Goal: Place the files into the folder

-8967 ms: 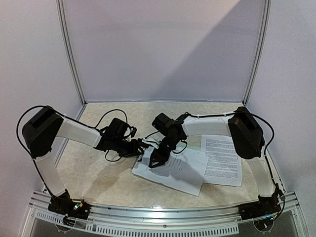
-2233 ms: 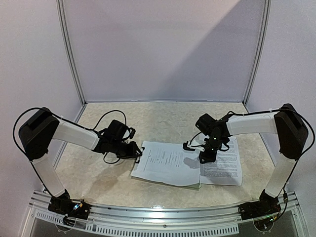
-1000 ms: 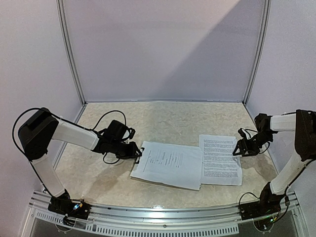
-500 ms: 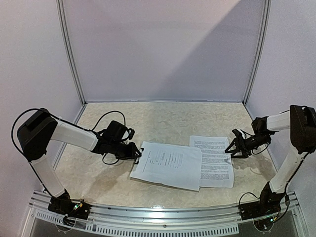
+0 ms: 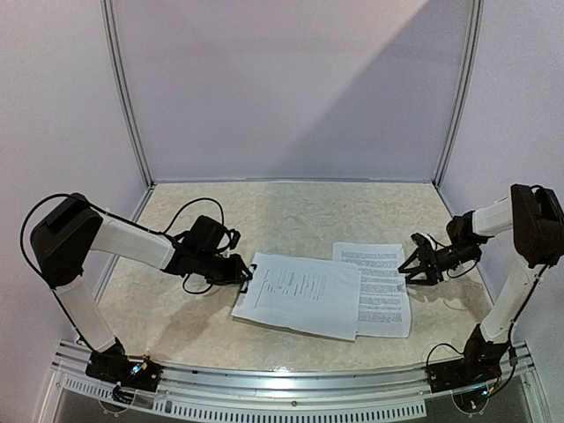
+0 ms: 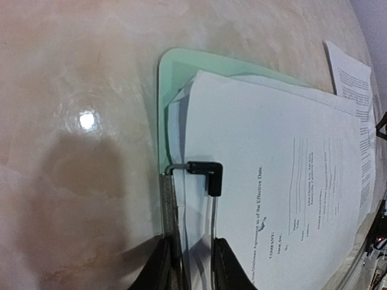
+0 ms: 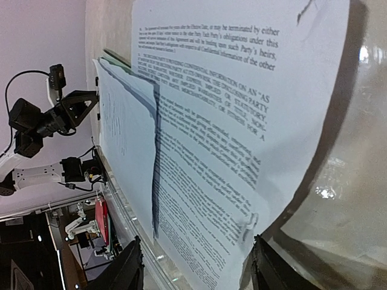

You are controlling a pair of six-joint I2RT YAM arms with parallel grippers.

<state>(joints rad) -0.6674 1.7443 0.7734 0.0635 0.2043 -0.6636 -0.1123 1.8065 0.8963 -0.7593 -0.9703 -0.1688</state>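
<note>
The step in hand is bringing in the last of the files. The folder (image 6: 172, 69) lies near the centre of the desk (image 5: 291, 211). Its clip (image 6: 205, 174) is at the left short edge, and a stack of sheets (image 5: 295, 293) already rests on it. One loose sheet (image 5: 381, 284) lies flat on the desk just right of the stack. In the right wrist view their edges overlap, and the stack's right edge seems to lie over the loose sheet.

The left gripper (image 5: 240, 271) is closed tight on the clip's wire lever at the folder's left end. From there it both anchors the board and works the clip. Whether the clip's mouth is lifted off the paper cannot be told from these views.

The right gripper (image 5: 411, 267) sits low at the loose sheet's right edge. Its fingers are well apart and hold nothing, and the paper's edge lies between them. One corner of that edge looks slightly curled up.

The next move likely calls for the right gripper to carry or slide this sheet leftward until it covers the stack and its left edge reaches under the clip. The sheet has to stay flat and square to the folder, because thin paper pushed from one edge tends to buckle or turn. The left gripper should keep the board from sliding and release the clip only once the sheet is seated.
</note>
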